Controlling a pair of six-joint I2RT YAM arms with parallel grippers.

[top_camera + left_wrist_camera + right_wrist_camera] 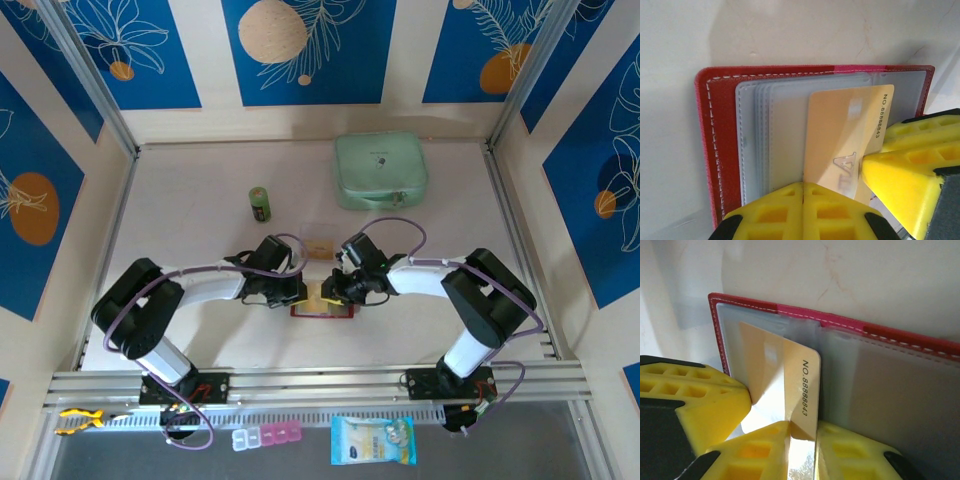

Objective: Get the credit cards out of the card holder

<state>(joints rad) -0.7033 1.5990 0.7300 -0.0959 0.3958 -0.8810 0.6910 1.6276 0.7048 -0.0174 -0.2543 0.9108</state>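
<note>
The red card holder [322,312] lies open on the table between both grippers, its clear pockets fanned out [720,130] [900,340]. A tan credit card [840,130] marked NO. 88888843 sticks partway out of a pocket. My right gripper [804,440] [333,292] is closing on the free end of this card [770,375]. My left gripper [803,189] [303,293] is shut, its tips pinching a clear pocket leaf beside the card. Each wrist view also catches the other gripper's yellow fingers [905,180] [695,400]. Other cards are hidden.
A mint green zip case [380,170] sits at the back right. A small green cylinder [260,203] stands at the back left. A pale clear rectangle [320,243] lies just behind the grippers. Metal rails [310,385] run along the near edge.
</note>
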